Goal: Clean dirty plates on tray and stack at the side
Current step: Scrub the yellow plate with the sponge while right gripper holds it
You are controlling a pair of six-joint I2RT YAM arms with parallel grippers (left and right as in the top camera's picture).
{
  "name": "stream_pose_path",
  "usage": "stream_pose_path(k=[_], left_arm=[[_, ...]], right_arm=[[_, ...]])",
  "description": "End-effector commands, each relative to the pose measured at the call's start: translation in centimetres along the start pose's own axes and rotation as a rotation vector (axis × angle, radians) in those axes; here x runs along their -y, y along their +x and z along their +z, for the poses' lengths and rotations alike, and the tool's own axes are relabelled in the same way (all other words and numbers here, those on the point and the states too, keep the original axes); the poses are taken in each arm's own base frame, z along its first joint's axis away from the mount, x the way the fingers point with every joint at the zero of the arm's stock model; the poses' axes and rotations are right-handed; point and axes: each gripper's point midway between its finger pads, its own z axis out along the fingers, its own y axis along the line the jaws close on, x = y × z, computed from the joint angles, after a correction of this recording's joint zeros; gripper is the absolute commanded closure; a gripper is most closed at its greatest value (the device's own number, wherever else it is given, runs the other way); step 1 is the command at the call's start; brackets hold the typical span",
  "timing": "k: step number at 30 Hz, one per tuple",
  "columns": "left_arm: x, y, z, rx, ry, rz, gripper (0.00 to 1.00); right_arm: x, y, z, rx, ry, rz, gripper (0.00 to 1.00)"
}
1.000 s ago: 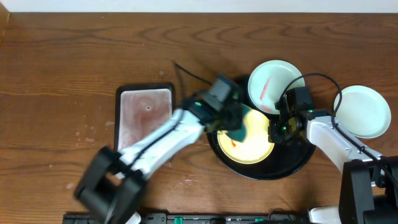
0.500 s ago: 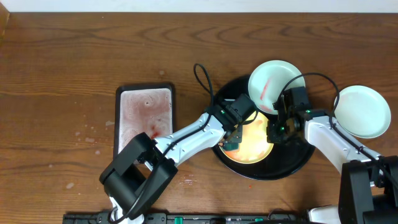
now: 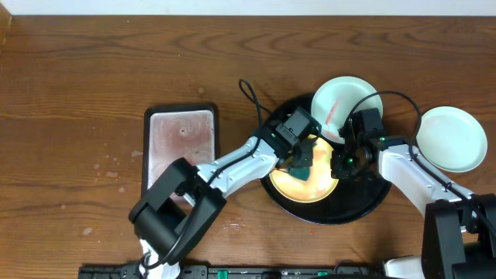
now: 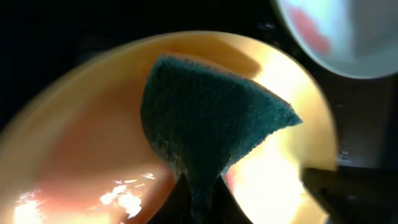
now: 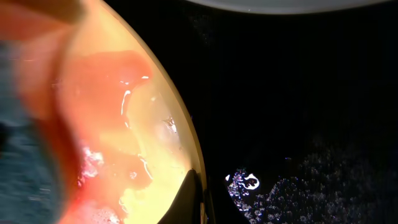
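The pale yellow plate (image 3: 310, 180) lies in the round black tray (image 3: 364, 203) and carries red smears (image 5: 106, 124). My left gripper (image 3: 301, 160) is shut on a green sponge (image 4: 211, 118) and presses it on the yellow plate (image 4: 74, 143). My right gripper (image 3: 339, 164) is shut on the yellow plate's right rim (image 5: 180, 143). A pale blue-white plate (image 3: 341, 105) with a red smear leans on the tray's far rim. Another pale blue-white plate (image 3: 452, 138) lies on the wooden tabletop (image 3: 77, 93) to the right of the tray.
A rectangular black-rimmed tray (image 3: 180, 143) with a pinkish inside lies left of the round tray. A black cable loops beside the left arm. Small crumbs or drops dot the table at the left and front.
My left gripper lowered the sponge from above the plate onto its near left part, then swept it back toward the plate's far middle. My right gripper has held still on the rim.
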Motion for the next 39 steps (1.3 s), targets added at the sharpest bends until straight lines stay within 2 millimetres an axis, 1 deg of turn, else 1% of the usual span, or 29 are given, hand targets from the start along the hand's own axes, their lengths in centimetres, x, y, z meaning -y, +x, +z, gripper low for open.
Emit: stream_pose_path(k=[1, 3, 6, 9, 10, 12, 13, 14, 15, 16, 18, 19, 21, 22, 24, 26, 27, 29, 31, 34, 37, 39], left_arm=[[1.8, 3.3, 2.2, -0.154, 0.11, -0.017, 0.93], [2.9, 4.0, 2.8, -0.188, 0.167, -0.004, 0.93], [4.3, 4.6, 3.0, -0.208, 0.23, 0.034, 0.93], [4.1, 4.2, 3.0, -0.188, 0.23, 0.089, 0.93], [3.4, 3.8, 3.1, -0.175, 0.202, 0.082, 0.92], [0.8, 2.7, 3.3, -0.137, 0.097, 0.047, 0.92], [-1.2, 1.9, 3.3, -0.11, 0.018, 0.022, 0.93], [-2.7, 1.4, 3.2, -0.092, -0.039, 0.005, 0.93], [-4.7, 0.8, 2.9, -0.071, -0.122, -0.016, 0.93], [-6.8, 0.2, 2.4, -0.052, -0.208, -0.034, 0.93], [-10.5, -0.8, 0.7, -0.022, -0.388, -0.056, 0.93], [-11.7, -1.1, -0.3, -0.014, -0.46, -0.052, 0.93], [-12.6, -1.5, -1.6, -0.015, -0.534, -0.027, 0.93], [-12.6, -1.6, -2.2, -0.017, -0.555, -0.016, 0.93], [-12.1, -1.4, -2.7, -0.033, -0.559, -0.01, 0.93], [-11.2, -0.5, -2.6, -0.074, -0.527, -0.007, 0.92], [-9.9, 0.9, -2.0, -0.129, -0.464, -0.02, 0.92], [-8.0, 2.4, -1.1, -0.186, -0.371, -0.06, 0.93], [-5.3, 3.6, -0.2, -0.237, -0.244, -0.078, 0.93], [-1.2, 4.6, 0.8, -0.275, -0.073, -0.042, 0.92], [1.2, 5.2, 1.3, -0.259, -0.009, 0.012, 0.92], [1.9, 5.5, 1.4, -0.254, 0.005, 0.032, 0.93]], right_arm=[[0.3, 0.1, 0.4, -0.007, 0.032, -0.006, 0.99], [0.3, 0.1, 0.4, -0.006, 0.032, -0.006, 0.99], [0.3, 0.1, 0.4, -0.006, 0.032, -0.006, 0.99], [0.3, 0.1, 0.4, -0.007, 0.032, -0.006, 0.99], [0.3, 0.1, 0.4, -0.007, 0.032, -0.006, 0.99], [0.3, 0.1, 0.4, -0.008, 0.032, -0.005, 0.99], [0.3, 0.2, 0.4, -0.01, 0.032, -0.005, 0.99], [0.3, 0.2, 0.4, -0.011, 0.033, -0.005, 0.99], [0.4, 0.2, 0.4, -0.014, 0.034, -0.004, 0.99], [0.4, 0.3, 0.4, -0.017, 0.034, -0.004, 0.99], [0.4, 0.4, 0.4, -0.021, 0.035, -0.004, 0.99], [0.4, 0.4, 0.4, -0.021, 0.036, -0.004, 0.99], [0.4, 0.4, 0.4, -0.02, 0.035, -0.004, 0.99], [0.4, 0.3, 0.4, -0.017, 0.035, -0.004, 0.99], [0.4, 0.3, 0.4, -0.014, 0.034, -0.005, 0.99], [0.4, 0.2, 0.4, -0.013, 0.034, -0.004, 0.99], [0.4, 0.2, 0.4, -0.014, 0.034, -0.004, 0.99], [0.4, 0.2, 0.4, -0.014, 0.034, -0.004, 0.99], [0.4, 0.2, 0.4, -0.013, 0.034, -0.004, 0.99], [0.4, 0.2, 0.4, -0.013, 0.034, -0.005, 0.99], [0.4, 0.2, 0.4, -0.014, 0.034, -0.004, 0.99], [0.4, 0.3, 0.4, -0.015, 0.034, -0.004, 0.99]])
